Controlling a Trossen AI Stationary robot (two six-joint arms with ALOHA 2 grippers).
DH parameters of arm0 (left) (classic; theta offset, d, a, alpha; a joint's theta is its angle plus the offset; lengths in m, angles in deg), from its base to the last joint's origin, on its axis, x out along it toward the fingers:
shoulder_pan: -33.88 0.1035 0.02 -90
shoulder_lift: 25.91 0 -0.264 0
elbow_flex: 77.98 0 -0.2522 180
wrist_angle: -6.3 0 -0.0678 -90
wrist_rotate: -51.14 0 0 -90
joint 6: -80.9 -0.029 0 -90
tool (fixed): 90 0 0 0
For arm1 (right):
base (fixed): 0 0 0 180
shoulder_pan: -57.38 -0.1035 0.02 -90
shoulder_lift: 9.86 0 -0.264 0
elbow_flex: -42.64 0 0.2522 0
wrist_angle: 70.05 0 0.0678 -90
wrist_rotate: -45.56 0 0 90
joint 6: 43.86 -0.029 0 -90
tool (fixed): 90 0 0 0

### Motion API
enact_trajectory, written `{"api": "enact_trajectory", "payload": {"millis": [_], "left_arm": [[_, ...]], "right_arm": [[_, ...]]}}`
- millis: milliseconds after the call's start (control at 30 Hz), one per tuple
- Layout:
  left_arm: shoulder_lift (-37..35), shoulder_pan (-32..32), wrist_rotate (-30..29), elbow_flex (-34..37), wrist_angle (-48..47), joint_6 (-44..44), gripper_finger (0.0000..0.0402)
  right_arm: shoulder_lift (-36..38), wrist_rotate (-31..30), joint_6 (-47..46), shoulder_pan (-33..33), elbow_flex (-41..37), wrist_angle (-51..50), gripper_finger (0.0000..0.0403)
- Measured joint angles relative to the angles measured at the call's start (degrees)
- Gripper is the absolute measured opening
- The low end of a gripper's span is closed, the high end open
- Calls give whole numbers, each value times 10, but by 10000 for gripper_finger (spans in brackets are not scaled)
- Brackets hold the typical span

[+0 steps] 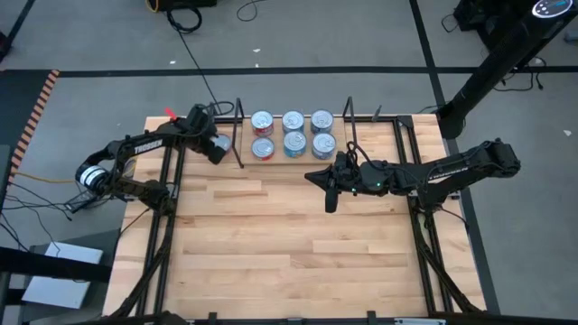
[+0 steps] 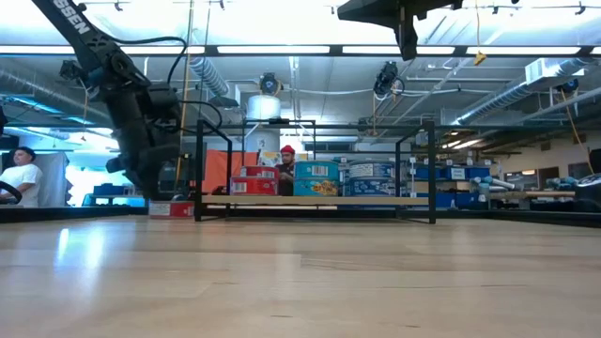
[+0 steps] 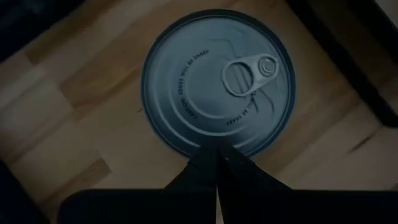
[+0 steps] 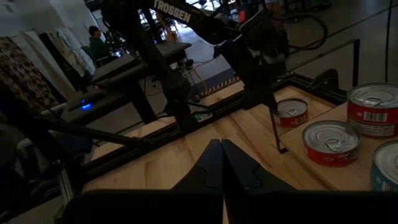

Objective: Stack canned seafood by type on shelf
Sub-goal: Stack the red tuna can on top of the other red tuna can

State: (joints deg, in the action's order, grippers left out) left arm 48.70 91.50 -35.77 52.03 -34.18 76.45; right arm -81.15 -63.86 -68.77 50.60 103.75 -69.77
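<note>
Wooden planks form the counter [image 1: 289,235], edged by a black frame; its near half is bare. Near the middle, the right arm reaches in from the right side, its fingers [image 1: 330,194] pressed together and holding nothing, raised above the wood just in front of the shelf. Behind them stands the shelf [image 1: 291,159], a narrow light-wood board between two upright black wire end frames, toward the counter's far edge. Tins with silver lids sit on the board in two rows of three places. In the low view, red-labelled tins [image 2: 254,179] occupy the left part of the board and blue-labelled tins [image 2: 317,177] stand beside them; some are stacked. One further red tin [image 2: 172,208] rests on the counter outside the shelf's left end frame. The left arm comes in from the left side, and its fingers [image 1: 217,150] hang directly over this tin [image 3: 217,81], closed tip to tip above the pull-tab lid without gripping it. Beyond the counter, the low view shows a workshop with ceiling lights and a person [image 2: 21,174] at far left.
</note>
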Motion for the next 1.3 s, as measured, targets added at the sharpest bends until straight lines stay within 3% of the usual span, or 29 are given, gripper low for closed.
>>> {"api": "enact_trajectory", "payload": {"millis": [167,467,1133,1300], "left_arm": [[-2,-6,5,2,-27,-57,0],[1,-29,7,-2,-144,-58,0],[-35,-83,41,-5,-129,-41,0],[-88,-69,37,-17,-104,35,0]], "right_arm": [[0,0,0,0,0,0,2],[0,0,0,0,0,0,2],[0,0,0,0,0,0,2],[0,0,0,0,0,0,2]]}}
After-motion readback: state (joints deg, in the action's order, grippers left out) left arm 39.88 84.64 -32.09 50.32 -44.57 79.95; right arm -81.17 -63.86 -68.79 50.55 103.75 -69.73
